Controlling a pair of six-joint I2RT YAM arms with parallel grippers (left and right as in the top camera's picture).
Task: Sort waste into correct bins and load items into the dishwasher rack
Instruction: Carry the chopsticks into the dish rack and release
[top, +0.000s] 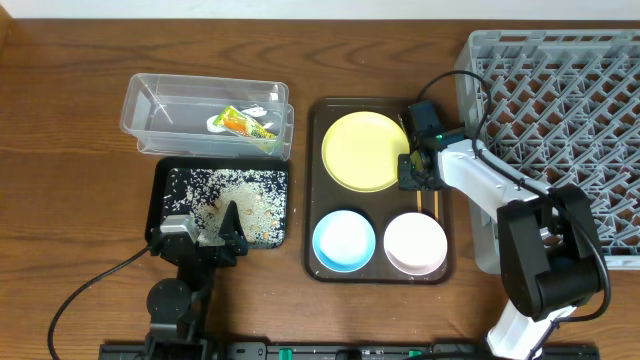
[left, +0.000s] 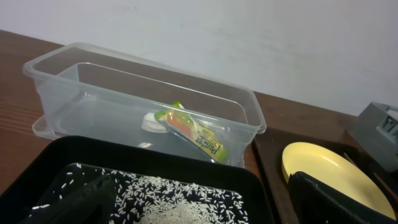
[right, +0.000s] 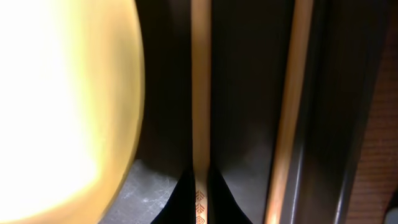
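Noted on right arm (top: 480, 180): white tapered link, bulky black joint housings, small green light (top: 437, 127) on black wrist block, thin black looped cable (top: 455, 72) above. On right claw (right: 200, 198): two black pointed tips. On left arm (top: 185, 270): all black, grey block (top: 180, 226) near wrist, black trailing cable (top: 100, 272). On left claw (top: 215, 225): broad matte black fingers (left: 329, 199).

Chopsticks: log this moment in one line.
right gripper: shut on chopstick | second chopstick: loose on brown tray | left gripper: open over black tray
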